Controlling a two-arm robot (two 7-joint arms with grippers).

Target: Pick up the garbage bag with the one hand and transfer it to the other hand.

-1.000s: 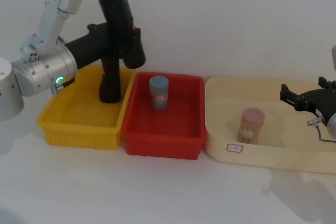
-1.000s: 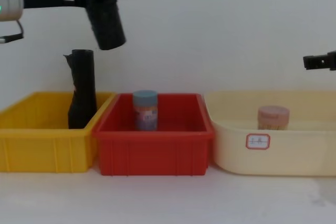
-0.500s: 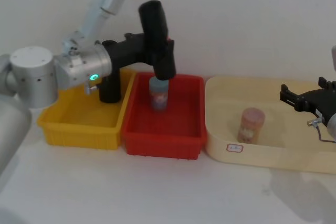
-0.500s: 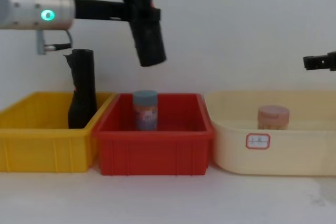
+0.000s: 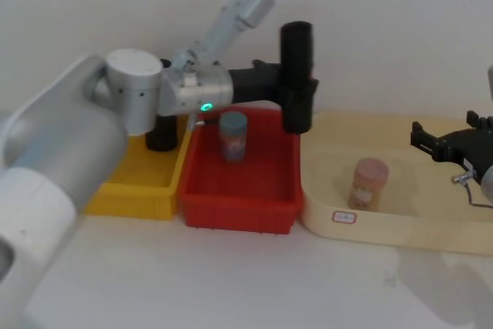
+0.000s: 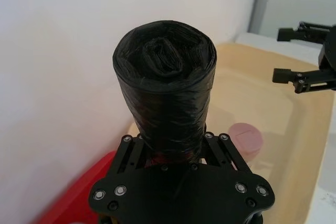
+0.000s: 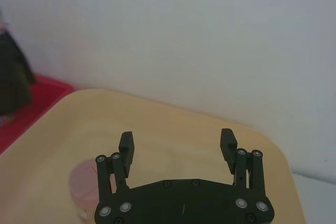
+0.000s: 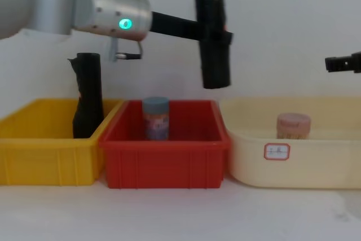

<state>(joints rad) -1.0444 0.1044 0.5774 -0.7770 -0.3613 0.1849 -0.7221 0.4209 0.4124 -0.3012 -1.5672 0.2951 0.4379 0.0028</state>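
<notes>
The left gripper [image 5: 300, 92] is closed around the middle of the garbage bag [image 5: 296, 44], held nearly upright in the air above the right edge of the red bin [image 5: 239, 217]. The roll looks light and stiff, but its glossy plastic is probably slippery; the free lower half seems best to take. The right gripper [image 5: 419, 141] hovers open over the cream tray [image 5: 400, 236], well apart. The left wrist view shows the roll's folded end; the chest view, its height.
</notes>
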